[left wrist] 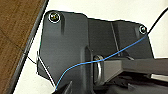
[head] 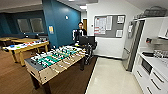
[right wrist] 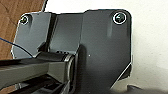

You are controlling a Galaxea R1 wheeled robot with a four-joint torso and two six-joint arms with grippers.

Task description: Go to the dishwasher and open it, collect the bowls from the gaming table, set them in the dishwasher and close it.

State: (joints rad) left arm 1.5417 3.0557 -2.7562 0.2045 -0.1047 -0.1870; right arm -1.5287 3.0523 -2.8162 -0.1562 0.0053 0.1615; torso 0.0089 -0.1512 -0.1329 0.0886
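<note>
White-topped gaming table, far left.

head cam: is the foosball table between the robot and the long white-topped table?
Yes, the foosball table stands in the foreground, and the gaming table with its yellow rim lies farther back to the left, beyond it.

foosball table blocks left | pale floor open | cabinets right

Gaming table carries small coloured bowls on top
</note>
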